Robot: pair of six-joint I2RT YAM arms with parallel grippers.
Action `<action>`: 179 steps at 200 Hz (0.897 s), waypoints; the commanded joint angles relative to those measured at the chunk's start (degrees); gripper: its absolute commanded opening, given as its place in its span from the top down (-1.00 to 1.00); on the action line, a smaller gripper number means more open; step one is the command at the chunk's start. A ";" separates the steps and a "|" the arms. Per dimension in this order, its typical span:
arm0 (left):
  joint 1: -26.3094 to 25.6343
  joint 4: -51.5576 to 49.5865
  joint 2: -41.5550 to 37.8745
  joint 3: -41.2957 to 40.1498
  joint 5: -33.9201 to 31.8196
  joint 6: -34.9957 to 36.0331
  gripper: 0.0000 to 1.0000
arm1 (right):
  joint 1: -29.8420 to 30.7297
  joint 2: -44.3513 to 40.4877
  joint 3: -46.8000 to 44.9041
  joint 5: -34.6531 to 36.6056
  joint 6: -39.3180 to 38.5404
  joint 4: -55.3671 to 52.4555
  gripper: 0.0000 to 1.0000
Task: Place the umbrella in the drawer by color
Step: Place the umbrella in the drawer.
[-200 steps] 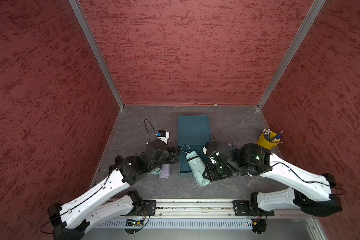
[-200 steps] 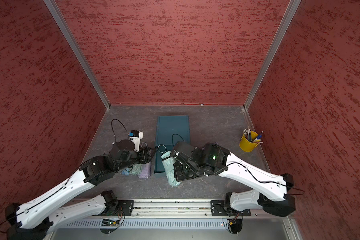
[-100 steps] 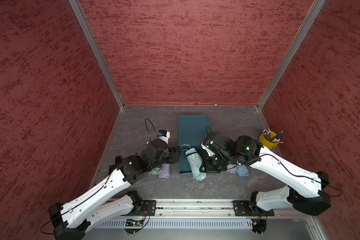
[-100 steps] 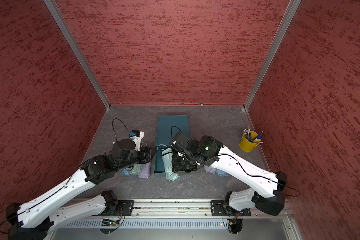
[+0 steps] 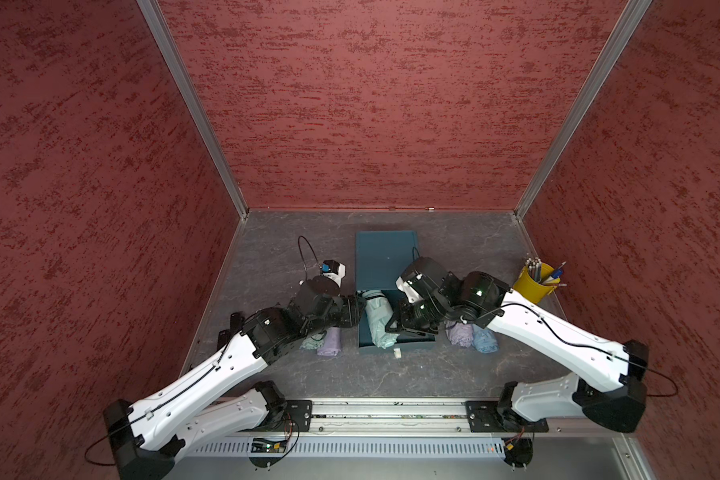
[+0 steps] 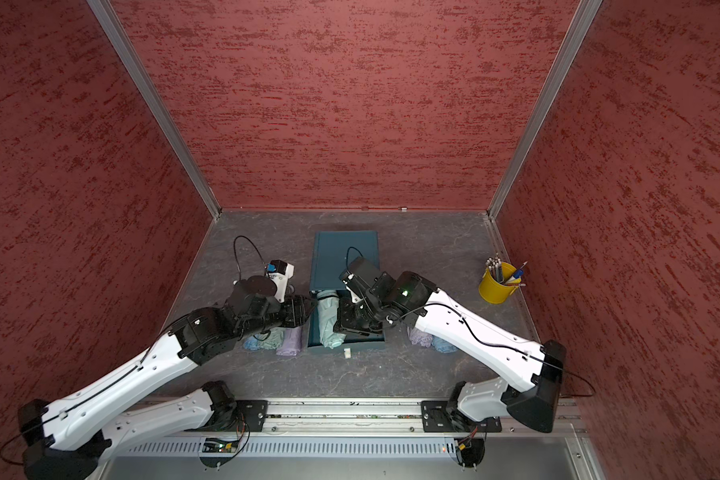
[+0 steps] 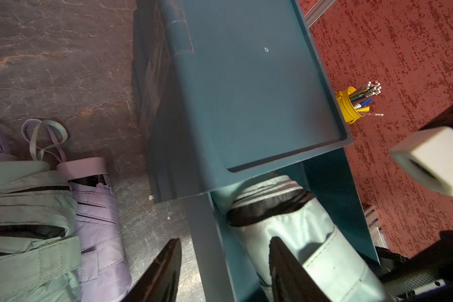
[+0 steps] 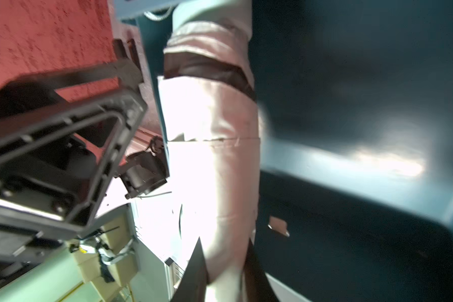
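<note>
I'm looking into a booth of three red, rough-textured walls [image 5: 371, 104] around a dark grey, marble-veined tabletop [image 5: 466, 241]. Aluminium posts [image 5: 193, 108] rise at both far corners. A metal rail [image 5: 391, 410] spans the near edge.

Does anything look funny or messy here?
Yes. The mint umbrella lies slanted in the open drawer, and its end seems to ride over the front rim. The small white piece at the front of the drawer is just its pull tab.
</note>
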 commanded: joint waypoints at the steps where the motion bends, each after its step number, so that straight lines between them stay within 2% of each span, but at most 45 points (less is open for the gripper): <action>1: 0.38 0.91 -0.04 -0.29 1.36 1.12 -0.11 | -0.76 -0.90 -2.11 1.30 2.57 8.10 1.00; 53: 0.54 1.49 0.25 -0.85 2.25 1.04 -0.11 | -0.80 0.49 -3.66 4.74 3.69 12.24 0.99; 83: 0.55 0.45 -0.01 -0.66 2.21 0.89 -0.12 | -0.78 -0.55 -6.56 4.42 4.23 15.99 0.35; 92: 0.66 0.38 -0.20 -0.81 2.16 0.96 -0.14 | -0.77 -1.18 -7.11 5.14 4.01 16.04 0.10; 105: 1.13 -0.37 -0.44 -0.41 1.96 0.80 -0.14 | -0.81 -2.02 -7.33 6.44 3.33 15.37 -0.06; 141: 4.64 -4.27 -1.76 1.91 1.54 -0.50 -0.22 | -0.50 -3.92 -4.30 13.01 -1.71 8.02 -0.09; 156: 6.99 -6.89 -2.36 3.81 0.80 -0.09 -0.22 | 0.49 -4.68 -2.22 15.80 -4.57 4.47 -0.04; 179: 10.80 -10.20 -4.30 4.85 -1.87 0.34 -0.24 | 3.73 -5.90 1.34 23.88 -8.06 -1.80 0.02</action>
